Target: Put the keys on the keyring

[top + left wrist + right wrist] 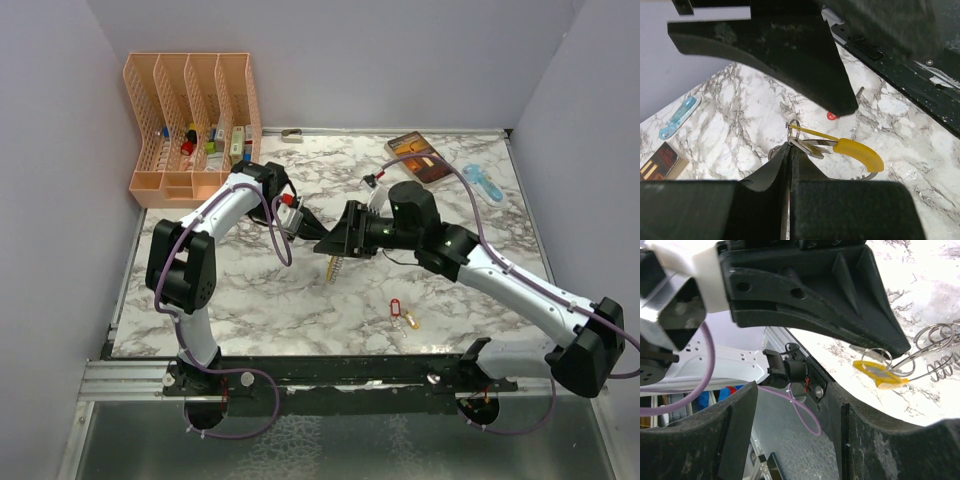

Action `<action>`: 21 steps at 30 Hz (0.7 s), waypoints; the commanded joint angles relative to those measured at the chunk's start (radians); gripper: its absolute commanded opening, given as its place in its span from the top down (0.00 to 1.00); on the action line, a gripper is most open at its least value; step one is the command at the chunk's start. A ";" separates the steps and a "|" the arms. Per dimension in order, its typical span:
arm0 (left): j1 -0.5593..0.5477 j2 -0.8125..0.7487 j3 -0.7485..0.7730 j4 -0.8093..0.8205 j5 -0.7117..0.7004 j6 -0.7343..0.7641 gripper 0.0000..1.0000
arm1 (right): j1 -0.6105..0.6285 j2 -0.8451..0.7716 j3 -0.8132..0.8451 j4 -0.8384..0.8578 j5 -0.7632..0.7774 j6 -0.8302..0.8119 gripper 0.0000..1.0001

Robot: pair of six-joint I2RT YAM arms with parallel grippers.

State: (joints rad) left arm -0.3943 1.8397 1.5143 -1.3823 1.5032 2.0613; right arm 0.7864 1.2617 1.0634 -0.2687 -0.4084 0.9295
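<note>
Shiny metal keyring (794, 125) with glossy yellow plastic piece; left pincer (790, 150) matt, grainy black.

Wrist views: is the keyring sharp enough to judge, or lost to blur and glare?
Left wrist: keyring sharp, left gripper dark and soft up close. Right wrist: keyring readable, marble table behind it nearly blown out. Top external: even light, keyring small.

Top external: high above and behind the arm bases (205, 380), looking down over the whole table (250, 310). Left wrist: close range, sighting along own fingers (715, 210) onto the table. Right wrist: close range, sighting between own fingers (690, 440) toward the table's near edge. Common to all three: keyring (860, 152), mid-scene.
</note>
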 commanded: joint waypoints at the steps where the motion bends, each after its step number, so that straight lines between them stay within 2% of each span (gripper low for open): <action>1: 0.001 -0.007 0.016 -0.023 0.176 0.221 1.00 | 0.006 -0.058 0.056 -0.060 0.030 -0.034 0.42; 5: 0.002 -0.007 0.020 -0.023 0.176 0.221 1.00 | 0.006 -0.081 0.103 -0.118 0.043 -0.094 0.42; 10: 0.001 -0.011 0.018 -0.021 0.177 0.216 1.00 | 0.006 -0.168 0.114 -0.193 0.228 -0.328 0.39; 15: 0.002 -0.020 0.014 -0.021 0.177 0.212 1.00 | 0.007 -0.279 -0.052 -0.100 0.378 -0.604 0.23; 16: 0.002 -0.022 0.013 -0.021 0.177 0.211 1.00 | 0.007 -0.287 -0.085 -0.081 0.401 -0.648 0.17; 17: 0.002 -0.024 0.011 -0.023 0.177 0.210 1.00 | 0.007 -0.287 -0.116 -0.064 0.404 -0.687 0.04; 18: 0.002 -0.026 0.011 -0.023 0.177 0.209 1.00 | 0.006 -0.278 -0.135 -0.058 0.410 -0.718 0.00; 21: 0.002 -0.031 0.008 -0.023 0.177 0.203 1.00 | 0.007 -0.249 -0.170 -0.040 0.439 -0.810 0.01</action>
State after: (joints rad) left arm -0.3943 1.8397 1.5143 -1.3823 1.5032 2.0613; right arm 0.7864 0.9634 0.9546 -0.3599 -0.0753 0.3443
